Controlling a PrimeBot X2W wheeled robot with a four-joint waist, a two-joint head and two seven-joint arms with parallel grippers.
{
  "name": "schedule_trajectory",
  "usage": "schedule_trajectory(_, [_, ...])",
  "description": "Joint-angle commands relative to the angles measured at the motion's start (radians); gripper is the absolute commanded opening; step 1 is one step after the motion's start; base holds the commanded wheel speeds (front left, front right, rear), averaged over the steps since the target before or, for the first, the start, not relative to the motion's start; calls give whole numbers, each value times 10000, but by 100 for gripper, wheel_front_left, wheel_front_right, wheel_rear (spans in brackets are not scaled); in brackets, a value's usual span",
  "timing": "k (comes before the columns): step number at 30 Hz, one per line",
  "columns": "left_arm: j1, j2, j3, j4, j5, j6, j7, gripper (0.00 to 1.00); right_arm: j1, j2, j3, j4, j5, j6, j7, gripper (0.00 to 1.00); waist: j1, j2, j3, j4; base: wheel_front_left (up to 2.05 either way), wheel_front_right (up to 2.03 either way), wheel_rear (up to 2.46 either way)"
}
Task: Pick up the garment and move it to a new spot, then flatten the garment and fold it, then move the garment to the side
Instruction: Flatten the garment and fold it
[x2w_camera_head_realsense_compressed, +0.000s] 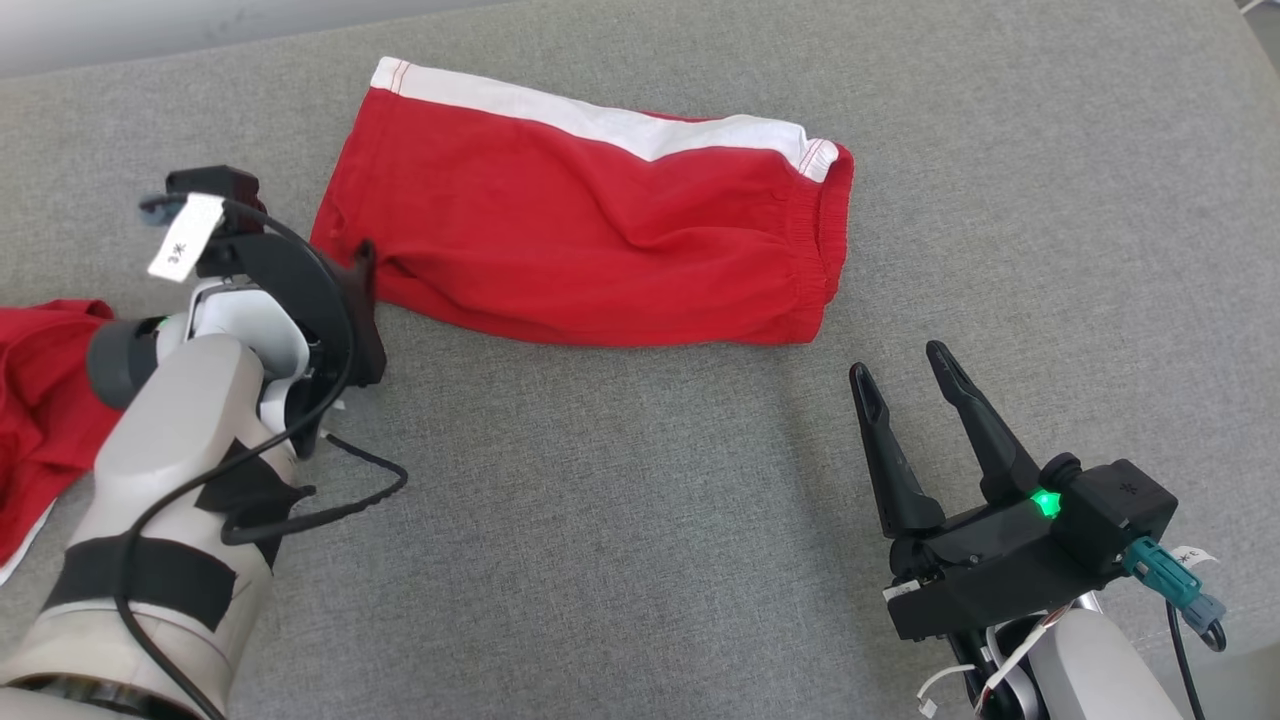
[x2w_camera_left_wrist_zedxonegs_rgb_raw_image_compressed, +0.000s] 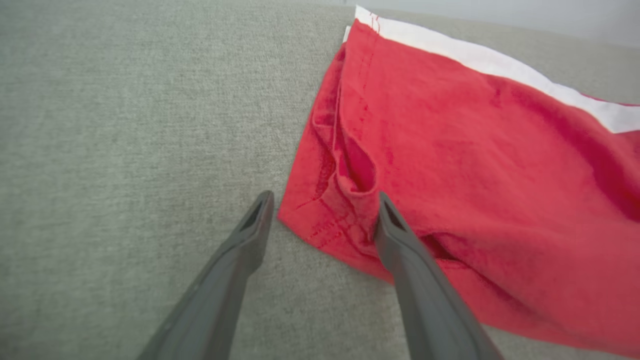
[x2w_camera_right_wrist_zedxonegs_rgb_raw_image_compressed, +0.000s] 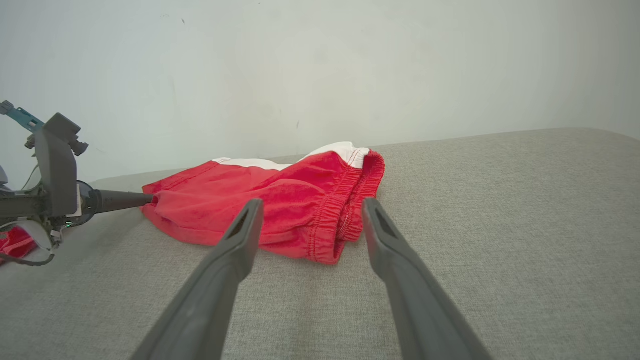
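Grey woven upholstered surface (x2w_camera_head_realsense_compressed: 640, 520) spans the head view, and a pale wall (x2w_camera_right_wrist_zedxonegs_rgb_raw_image_compressed: 320, 65) rises behind it in the right wrist view. We see the task garment, a pair of red shorts (x2w_camera_head_realsense_compressed: 590, 240), lying folded lengthwise across the far middle of this surface. Its white side stripe (x2w_camera_head_realsense_compressed: 600, 115) runs along the far edge, its elastic waistband (x2w_camera_head_realsense_compressed: 825, 250) lies at the robot's right, and the leg hem lies at the robot's left. A second red garment (x2w_camera_head_realsense_compressed: 40, 400) lies crumpled at the left edge, well apart from the shorts and partly hidden behind the left forearm (x2w_camera_head_realsense_compressed: 170, 480), which is pale and banded with black tape. The left gripper (x2w_camera_left_wrist_zedxonegs_rgb_raw_image_compressed: 324, 197) is spread at the near hem corner of the shorts, with one finger over bare upholstery and the other over the folded red hem. We cannot tell whether it touches the cloth. The right gripper (x2w_camera_head_realsense_compressed: 897, 360) is likewise spread and holds nothing. It is poised over bare upholstery near the waistband end, apart from it. A black cable (x2w_camera_head_realsense_compressed: 330, 500) loops off the left wrist. Smaller details are a white paper tag (x2w_camera_head_realsense_compressed: 186, 237) and a green indicator light (x2w_camera_head_realsense_compressed: 1043, 503).
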Motion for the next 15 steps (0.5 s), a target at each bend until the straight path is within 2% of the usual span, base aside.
schedule_trajectory(1, [193,-25,-29,13,-70,-59,54,100,-50,-13,-19,-17,37,4,-16,100,1,0,6,1,0,0,0])
schedule_trajectory(2, [197,-31,-57,8,-61,-66,67,88,-53,-13,-9,-19,51,4,-21,100,1,0,8,-5,0,0,0])
schedule_trajectory(3, [221,-42,-71,3,-72,-73,74,48,-60,-13,11,-22,65,4,-26,100,1,0,7,-16,0,0,0])
schedule_trajectory(5, [263,-39,-69,-17,-108,-87,52,0,-68,-13,39,-21,92,4,-41,100,1,0,-4,-53,0,0,0])
schedule_trajectory(15, [474,-18,-16,-210,-350,-166,-300,0,-31,-13,-2,73,73,4,-123,100,1,0,-132,-56,0,0,0])
